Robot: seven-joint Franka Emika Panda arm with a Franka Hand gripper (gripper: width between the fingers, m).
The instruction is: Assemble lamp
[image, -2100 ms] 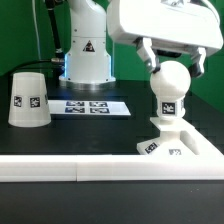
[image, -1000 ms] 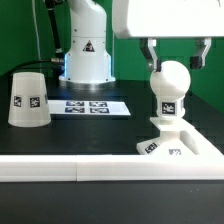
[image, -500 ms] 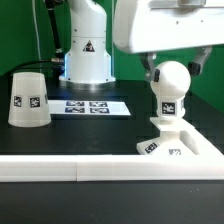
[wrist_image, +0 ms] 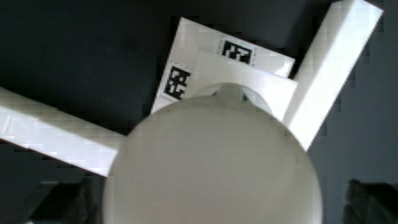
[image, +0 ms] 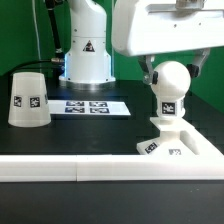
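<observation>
The ball-shaped bulb (image: pixel 170 88) stands upright with its neck in the flat square base (image: pixel 182 141) at the exterior view's right. My gripper (image: pixel 173 70) hangs over it, one finger on each side of the bulb's upper half. The jaws are open and do not press on it. In the wrist view the bulb (wrist_image: pixel 214 160) fills the middle, with dark fingers (wrist_image: pixel 68 202) at the edges and gaps beside the bulb. The base (wrist_image: pixel 217 62) shows beyond it. The tapered shade (image: pixel 28 98) stands alone at the exterior view's left.
The marker board (image: pixel 92 106) lies mid-table in front of the arm's white pedestal (image: pixel 86 52). The long white border rail (image: pixel 60 170) runs along the front edge and also shows in the wrist view (wrist_image: pixel 333 60).
The gripper was tilted against the bulb, then turned about it, and has now come down a little around the bulb's top. The bulb, base and shade have not moved.
</observation>
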